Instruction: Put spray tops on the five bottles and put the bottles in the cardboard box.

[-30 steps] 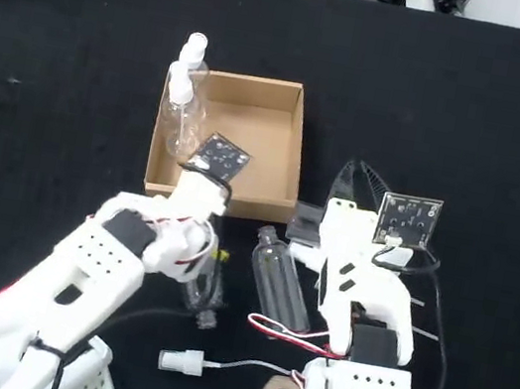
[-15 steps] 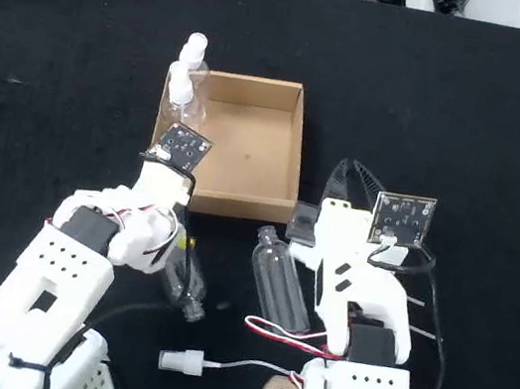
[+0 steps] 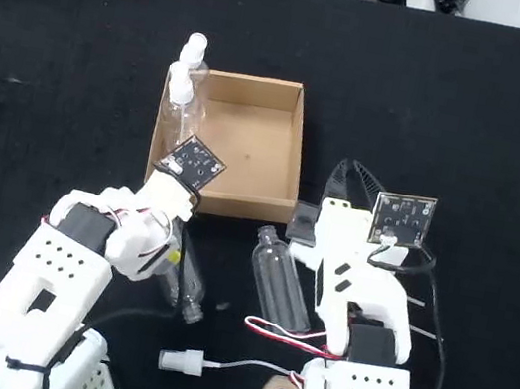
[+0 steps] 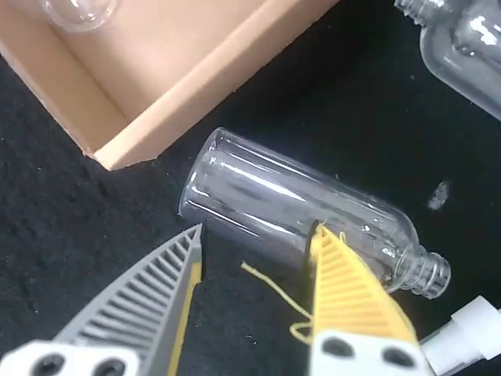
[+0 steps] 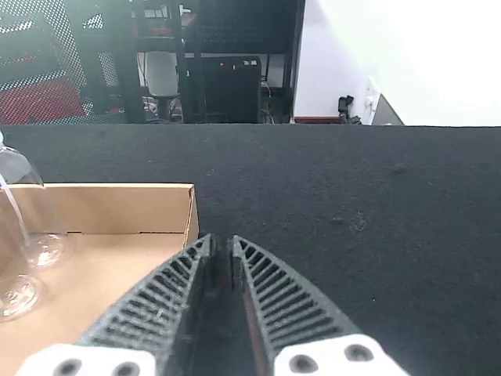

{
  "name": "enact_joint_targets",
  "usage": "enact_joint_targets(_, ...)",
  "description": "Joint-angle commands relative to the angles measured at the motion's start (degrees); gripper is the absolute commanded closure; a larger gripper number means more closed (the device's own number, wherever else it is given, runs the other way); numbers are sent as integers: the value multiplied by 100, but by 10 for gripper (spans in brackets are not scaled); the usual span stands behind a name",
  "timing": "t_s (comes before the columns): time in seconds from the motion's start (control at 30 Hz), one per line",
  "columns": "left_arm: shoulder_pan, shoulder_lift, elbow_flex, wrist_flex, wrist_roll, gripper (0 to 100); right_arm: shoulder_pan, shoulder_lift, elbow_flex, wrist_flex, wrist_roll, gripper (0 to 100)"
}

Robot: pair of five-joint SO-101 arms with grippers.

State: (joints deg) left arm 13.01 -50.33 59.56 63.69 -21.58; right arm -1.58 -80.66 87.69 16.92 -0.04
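Jaws of our left gripper [image 4: 257,231] stand spread above a capless bottle [image 4: 297,205] lying at seven o'clock off the cardboard box [image 3: 297,151]; our right gripper [image 5: 221,244] sits closed, holding nothing.

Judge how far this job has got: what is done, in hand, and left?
Done: two capped bottles stand in the cardboard box. In hand: the left gripper, open, hovers over an uncapped bottle lying beside the box. Left: that bottle and a second uncapped bottle need tops and boxing; one loose spray top lies nearby.
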Motion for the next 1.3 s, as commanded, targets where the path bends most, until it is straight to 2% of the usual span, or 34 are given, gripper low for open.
enact_joint_targets(0.0,-40,-97,-347,-9,-97,808,-79,-57,-66,-132,35,980)
enact_joint_targets(0.1,-48,-97,-347,44,-141,808,-79,-57,-66,-132,35,980)
enact_joint_targets(0.17,-48,-97,-347,123,-510,808,-79,-57,-66,-132,35,980)
enact_joint_targets(0.3,-57,-97,-576,800,-1327,807,-79,-75,-40,-132,35,980)
enact_joint_targets(0.4,-57,-88,-1068,1371,-1521,805,-79,-92,-22,-149,35,980)
enact_joint_targets(0.57,-22,-79,-1587,2040,-1969,677,-79,-92,-22,-149,35,980)
enact_joint_targets(0.67,-40,-62,-1587,2321,-2752,688,-79,-92,-22,-149,35,980)
enact_joint_targets(0.77,22,79,-1446,2277,-3068,692,-79,-92,-22,-158,35,980)
enact_joint_targets(1.07,980,941,-1349,1503,-3165,691,-44,-101,-48,-158,35,980)
enact_joint_targets(1.27,1077,1486,-1332,730,-3147,691,273,-101,-180,-123,158,980)
